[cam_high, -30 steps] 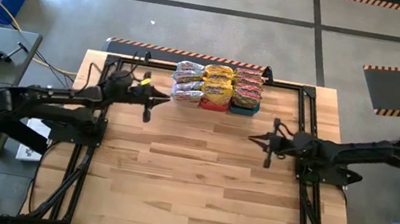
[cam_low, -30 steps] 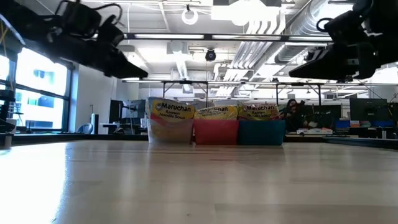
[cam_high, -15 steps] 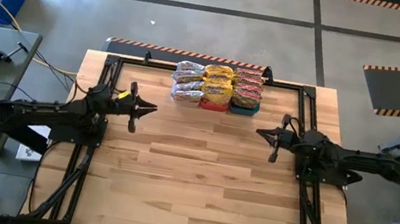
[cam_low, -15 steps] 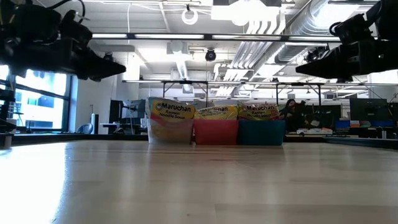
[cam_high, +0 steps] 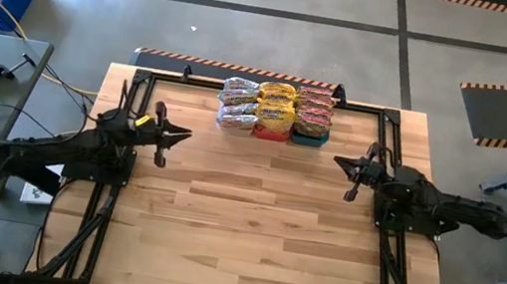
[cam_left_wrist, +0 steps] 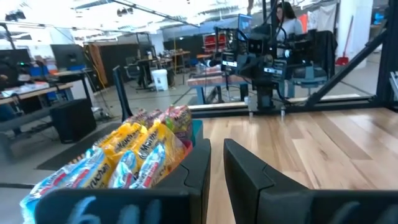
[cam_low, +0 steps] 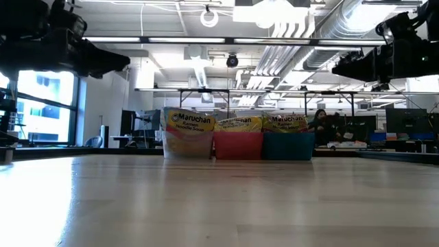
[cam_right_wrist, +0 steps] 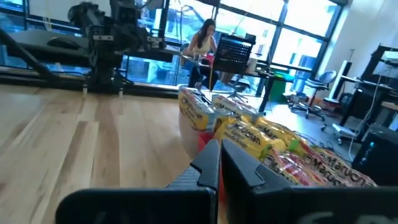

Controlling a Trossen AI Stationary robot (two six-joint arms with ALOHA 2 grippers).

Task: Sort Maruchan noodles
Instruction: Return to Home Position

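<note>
The Maruchan noodles stand in three rows at the table's far edge: silvery-white packets in a clear bin, yellow packets in a red bin, and reddish packets in a teal bin. They also show in the left wrist view and the right wrist view. My left gripper hovers shut over the table's left part, pointing right. My right gripper hovers shut over the right part, pointing left. Both hold nothing.
Bare wooden tabletop lies between and in front of the two arms. Dark frame rails run along the table's left, right and far sides. A person sits at a desk in the room beyond the table.
Both arms have drawn back from the table's middle. My left gripper has moved toward the left edge and slightly nearer. My right gripper has moved toward the right edge and slightly farther. The noodle packets have stayed in their bins.
</note>
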